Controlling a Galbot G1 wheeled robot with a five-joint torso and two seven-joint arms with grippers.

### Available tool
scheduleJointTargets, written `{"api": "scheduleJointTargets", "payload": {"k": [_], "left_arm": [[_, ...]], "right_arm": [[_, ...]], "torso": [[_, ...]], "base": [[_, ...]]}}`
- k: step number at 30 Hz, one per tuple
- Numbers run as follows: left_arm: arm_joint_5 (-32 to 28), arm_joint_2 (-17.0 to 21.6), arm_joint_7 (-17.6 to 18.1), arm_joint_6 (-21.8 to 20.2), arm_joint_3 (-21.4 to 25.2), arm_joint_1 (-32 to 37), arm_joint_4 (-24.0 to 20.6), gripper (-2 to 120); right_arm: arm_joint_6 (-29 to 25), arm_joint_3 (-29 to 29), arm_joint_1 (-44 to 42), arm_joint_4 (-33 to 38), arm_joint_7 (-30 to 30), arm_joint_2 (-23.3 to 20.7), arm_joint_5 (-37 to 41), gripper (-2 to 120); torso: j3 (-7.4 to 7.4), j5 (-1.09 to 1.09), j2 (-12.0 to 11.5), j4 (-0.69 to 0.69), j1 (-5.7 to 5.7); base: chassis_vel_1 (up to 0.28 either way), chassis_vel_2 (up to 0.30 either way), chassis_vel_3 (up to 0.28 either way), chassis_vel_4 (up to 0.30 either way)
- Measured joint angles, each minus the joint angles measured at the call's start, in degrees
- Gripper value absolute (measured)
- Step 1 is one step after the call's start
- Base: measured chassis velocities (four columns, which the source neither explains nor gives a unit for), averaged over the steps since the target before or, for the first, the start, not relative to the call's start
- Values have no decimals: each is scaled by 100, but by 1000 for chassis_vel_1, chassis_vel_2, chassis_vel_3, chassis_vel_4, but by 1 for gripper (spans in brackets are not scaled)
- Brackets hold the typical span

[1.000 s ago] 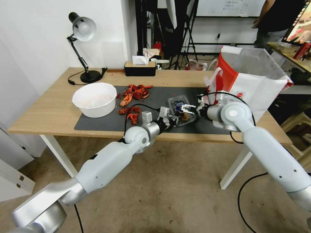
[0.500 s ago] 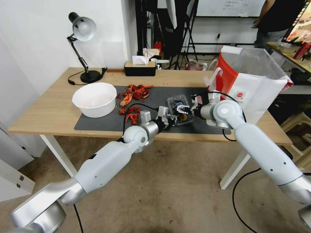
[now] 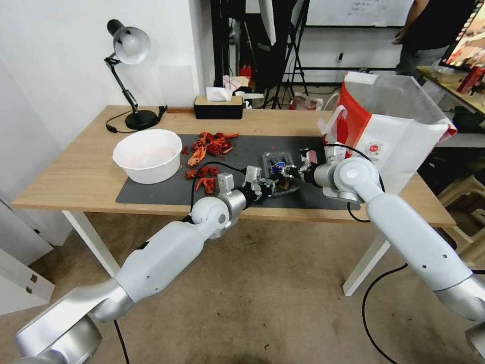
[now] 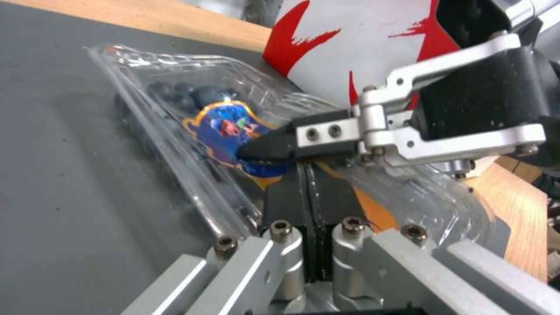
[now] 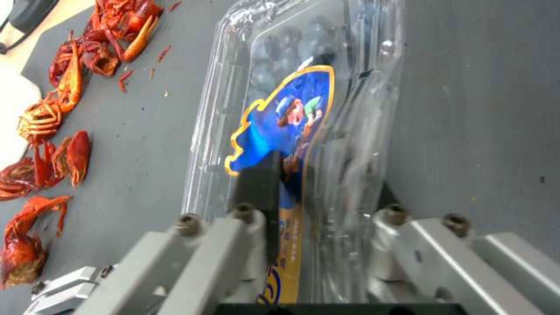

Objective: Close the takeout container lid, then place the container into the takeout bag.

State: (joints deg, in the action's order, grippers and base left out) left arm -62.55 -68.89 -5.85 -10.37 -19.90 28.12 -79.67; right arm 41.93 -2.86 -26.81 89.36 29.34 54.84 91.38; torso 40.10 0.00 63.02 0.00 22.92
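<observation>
Since a second ago, both arms have shifted slightly leftward and the clear plastic clamshell container [image 3: 277, 171] sits flatter on the dark grey mat [image 3: 151, 189]. From left to right: a round white bowl [image 3: 147, 154]; red crayfish shells [image 3: 208, 146]; the left gripper [image 3: 267, 188], fingers [image 4: 292, 192] pressed together on the container's near edge; the clear hinged lid [image 5: 303, 109] with its blue label, spanned by the right gripper [image 3: 289, 173], its fingers [image 5: 260, 183] apart, one pad resting on the label; and the white paper takeout bag with red side panels [image 3: 394, 131], standing just beside the container.
</observation>
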Motion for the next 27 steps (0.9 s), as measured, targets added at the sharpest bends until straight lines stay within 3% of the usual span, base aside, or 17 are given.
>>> {"api": "scheduleJointTargets", "payload": {"k": [2, 5, 9, 17, 20, 24, 27], "left_arm": [[-2, 10, 1, 13, 41, 20, -22, 0], [-6, 28, 1, 44, 128, 59, -84, 0], [-8, 116, 2, 68, 322, 150, -261, 0], [55, 780, 71, -46, 1102, 691, -1115, 0], [248, 1208, 90, -79, 1577, 1339, -1639, 0], [425, 1407, 92, -58, 1915, 1844, -2022, 0], [786, 1592, 75, 49, 2431, 2594, -2556, 0]], "right_arm": [[-2, 15, 0, -20, -1, 10, 1, 6], [-2, 60, -7, -35, -15, 39, 1, 0], [7, 194, -9, -30, -83, 80, -38, 0], [6, 431, 89, 94, -326, 45, -247, 0], [1, 481, 94, 170, -458, 26, -318, 0], [-9, 499, 82, 230, -529, 18, -345, 0], [-51, 528, 71, 306, -571, 16, -348, 0]], "torso": [[0, 0, 0, 0, 0], [0, 0, 0, 1, 0], [1, 0, 0, -1, 0], [1, -2, 0, 1, 0], [1, -1, 0, 1, 0], [1, -2, 0, 2, 0], [0, -1, 0, 1, -1]], "base": [[0, 0, 0, 0], [0, 0, 0, 0], [0, 0, 0, 0], [0, 0, 0, 0], [0, 0, 0, 0], [0, 0, 0, 0], [0, 0, 0, 0]]}}
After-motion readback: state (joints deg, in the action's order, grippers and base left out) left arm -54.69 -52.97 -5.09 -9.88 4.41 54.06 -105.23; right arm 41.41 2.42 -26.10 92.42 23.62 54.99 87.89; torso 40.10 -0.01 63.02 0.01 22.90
